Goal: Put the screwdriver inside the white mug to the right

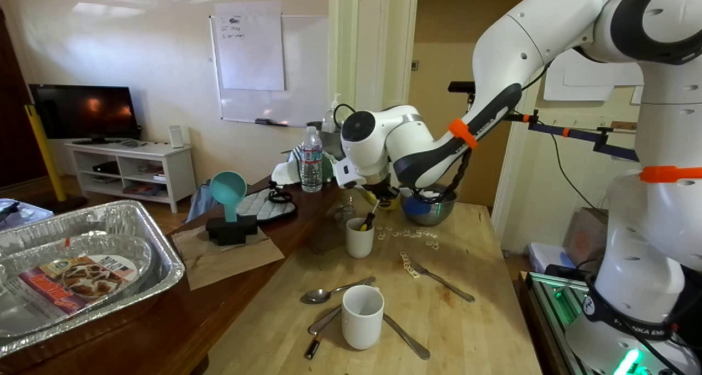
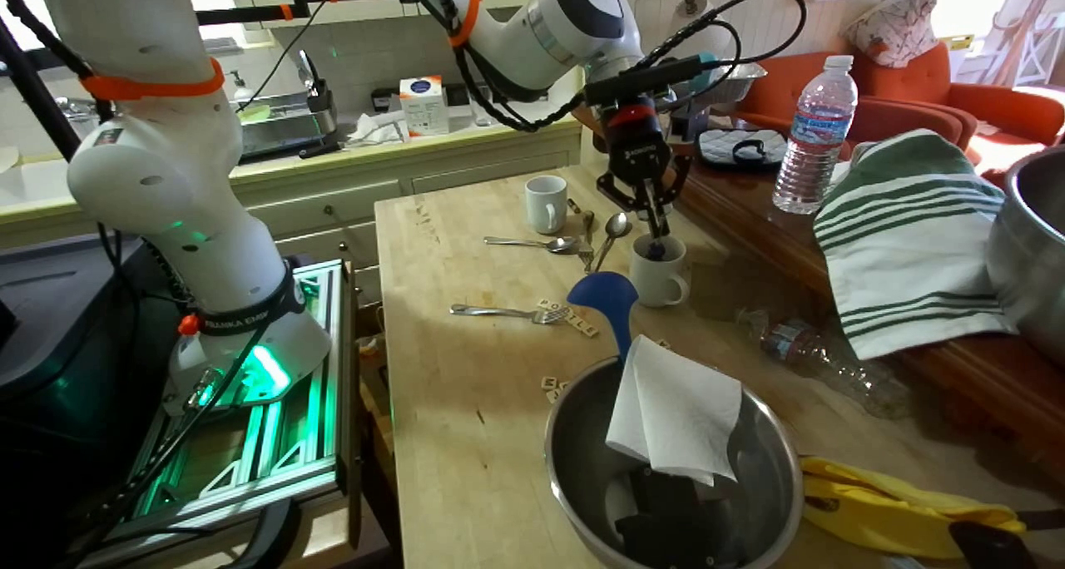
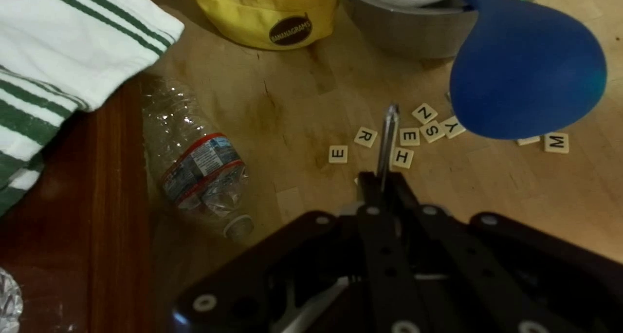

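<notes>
The white mug (image 1: 360,242) stands upright on the table; it also shows in an exterior view (image 2: 659,282). My gripper (image 1: 382,195) is above it, with the fingers (image 2: 656,217) close together, pointing down. They are shut on the metal shaft of the screwdriver (image 1: 367,221). Its yellow-and-black handle hangs down, tilted, and its lower end is at the mug's mouth, within the rim in both exterior views (image 2: 656,249). In the wrist view the shaft (image 3: 388,136) sticks out from between the fingertips (image 3: 382,179). The handle and the mug are mostly hidden there.
A second white mug (image 1: 362,317) stands among spoons and knives. A fork (image 1: 441,280) and letter tiles (image 2: 574,318) lie on the table. A metal bowl (image 2: 574,502) holds a blue ladle (image 2: 611,303). A bottle (image 2: 819,361) lies beside the raised dark ledge (image 1: 219,314).
</notes>
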